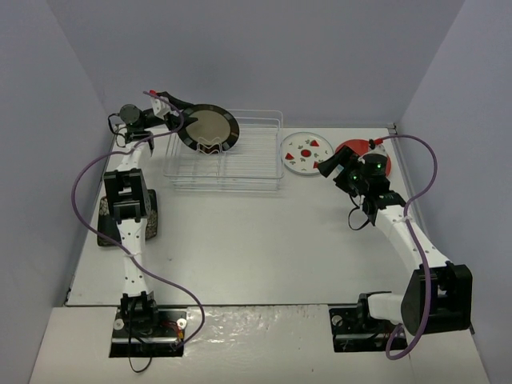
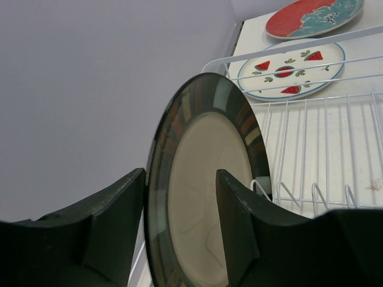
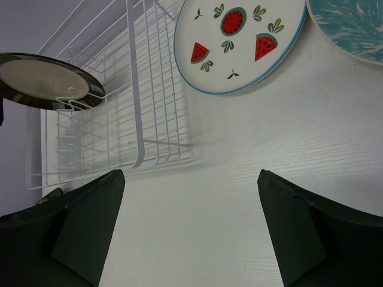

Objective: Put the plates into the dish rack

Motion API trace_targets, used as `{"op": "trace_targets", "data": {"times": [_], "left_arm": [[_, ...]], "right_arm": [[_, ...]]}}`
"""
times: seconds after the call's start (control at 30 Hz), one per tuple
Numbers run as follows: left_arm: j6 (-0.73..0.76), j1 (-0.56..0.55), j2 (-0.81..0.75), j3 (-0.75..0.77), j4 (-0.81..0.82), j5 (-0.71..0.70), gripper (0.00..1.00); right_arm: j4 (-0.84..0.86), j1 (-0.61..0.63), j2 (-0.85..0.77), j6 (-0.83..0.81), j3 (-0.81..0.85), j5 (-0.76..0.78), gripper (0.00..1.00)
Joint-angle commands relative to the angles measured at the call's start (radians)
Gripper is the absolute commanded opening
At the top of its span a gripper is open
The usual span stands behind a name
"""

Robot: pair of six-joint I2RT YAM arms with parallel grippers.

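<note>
The black-rimmed plate with a beige centre [image 1: 210,128] stands on edge among the prongs at the back left of the dish rack [image 1: 240,172]. My left gripper [image 1: 182,114] is open, its jaws on either side of this plate's upper rim [image 2: 203,155]; the right finger stands clear of the plate's face. The white plate with red spots [image 1: 307,152] lies flat to the right of the rack. The red-and-teal plate [image 1: 354,147] lies beyond it, partly under my right arm. My right gripper [image 1: 328,166] is open and empty over bare table [image 3: 191,173]. The black floral plate [image 1: 151,218] lies under my left arm.
Grey walls close in the table at the left, back and right. The rack's wires [image 2: 305,143] fill the right of the left wrist view, with the spotted plate [image 2: 293,69] and red-and-teal plate [image 2: 311,15] behind. The right wrist view shows the rack [image 3: 134,89] and spotted plate [image 3: 236,42].
</note>
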Motion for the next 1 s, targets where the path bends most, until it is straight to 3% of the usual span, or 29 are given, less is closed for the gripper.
{"op": "trace_targets", "data": {"times": [0.0, 0.1, 0.2, 0.27, 0.43, 0.53, 0.67, 0.73, 0.8, 0.97], "left_arm": [[-0.036, -0.005, -0.111, -0.011, 0.143, 0.120, 0.51], [-0.084, -0.005, -0.127, -0.019, 0.194, 0.118, 0.56], [-0.150, -0.005, -0.153, -0.010, 0.218, 0.098, 0.86], [-0.211, -0.002, -0.173, 0.038, 0.170, 0.080, 0.97], [-0.209, 0.008, -0.258, 0.143, -0.148, -0.001, 0.97], [-0.226, 0.017, -0.315, 0.097, -0.185, -0.088, 0.97], [-0.197, 0.028, -0.422, 0.042, -0.396, -0.268, 0.97], [-0.159, 0.027, -0.483, 0.010, -0.603, -0.412, 0.97], [-0.128, 0.017, -0.568, -0.032, -0.739, -0.721, 0.97], [-0.038, -0.041, -0.729, -0.137, -1.124, -1.265, 0.97]], "right_arm": [[0.047, 0.009, -0.004, -0.010, 0.053, 0.019, 0.91], [0.049, 0.009, -0.006, -0.016, 0.049, 0.017, 0.91], [0.058, 0.009, -0.004, -0.023, 0.052, 0.017, 0.91], [0.066, 0.009, -0.001, -0.030, 0.053, 0.016, 0.92], [0.068, 0.009, 0.009, -0.047, 0.058, 0.010, 0.93], [0.061, 0.009, 0.005, -0.055, 0.057, 0.014, 0.93], [0.042, 0.009, -0.010, -0.051, 0.050, 0.052, 0.95], [0.018, 0.009, -0.026, -0.043, 0.045, 0.106, 0.96], [-0.009, 0.009, -0.030, -0.036, 0.049, 0.195, 0.98], [-0.062, 0.000, 0.018, 0.000, 0.053, 0.377, 1.00]]}}
